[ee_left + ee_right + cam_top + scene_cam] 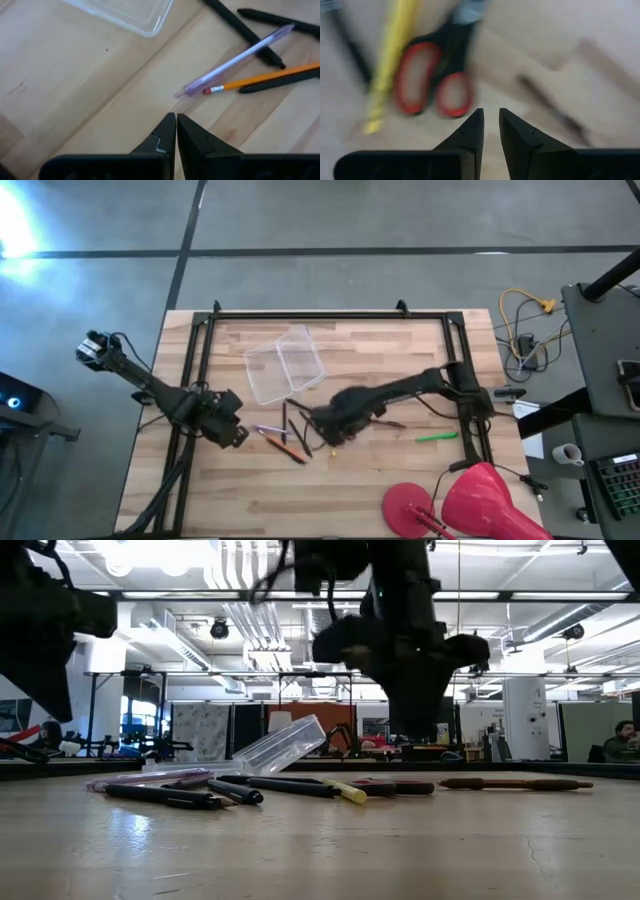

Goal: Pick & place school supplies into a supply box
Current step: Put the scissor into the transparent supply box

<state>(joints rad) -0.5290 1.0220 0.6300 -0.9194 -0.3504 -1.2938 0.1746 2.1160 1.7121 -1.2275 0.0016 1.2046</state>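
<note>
The clear supply box (285,365) lay open on the wooden table (400,480), one half flat and the other tilted up beside it, long axis running slantwise toward the table's far edge. Just in front of it the pens and pencils (285,438) were scattered at mixed angles: an orange pencil (270,76) lay slantwise with its eraser end beside a clear purple pen (235,60), black pens (245,31) crossing above them. A green pen (436,437) lay apart toward the right, roughly parallel to the front edge.

The right hand (490,122) hung low over the pile, fingers slightly parted and gripping nothing, the red-handled scissors (437,80) just ahead, handles toward it; what looked like a yellow pencil (390,60) lay alongside.

The left hand (176,125) hovered shut and empty near the purple pen.

A red lamp (470,500) stood at the front right corner. Beyond the table was an open workshop with ceiling lights.
</note>
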